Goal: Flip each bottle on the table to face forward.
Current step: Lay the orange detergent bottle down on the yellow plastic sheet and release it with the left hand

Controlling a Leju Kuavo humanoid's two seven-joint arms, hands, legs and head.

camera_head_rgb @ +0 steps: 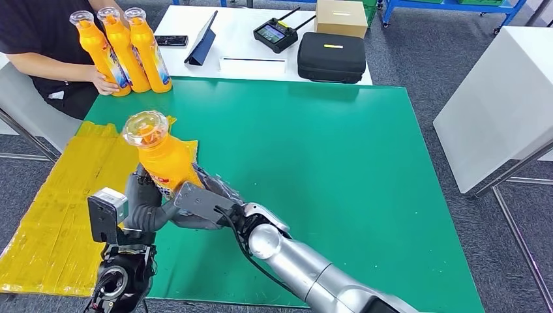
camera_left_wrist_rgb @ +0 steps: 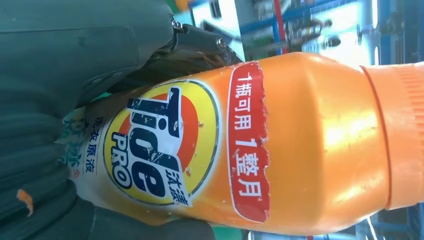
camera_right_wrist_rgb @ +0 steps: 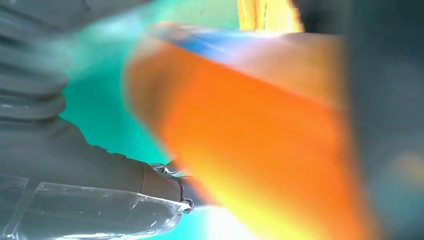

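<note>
The orange bottle (camera_left_wrist_rgb: 300,145) is showing a "Tide PRO" logo. Its red band is reading "1瓶可用1整月"

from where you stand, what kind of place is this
Probably a robot lab or test workshop, not a home. A green mat covers the worktable, a handheld controller and a black equipment case lie on the white table behind, and blue metal racking stands on grey carpet.
</note>
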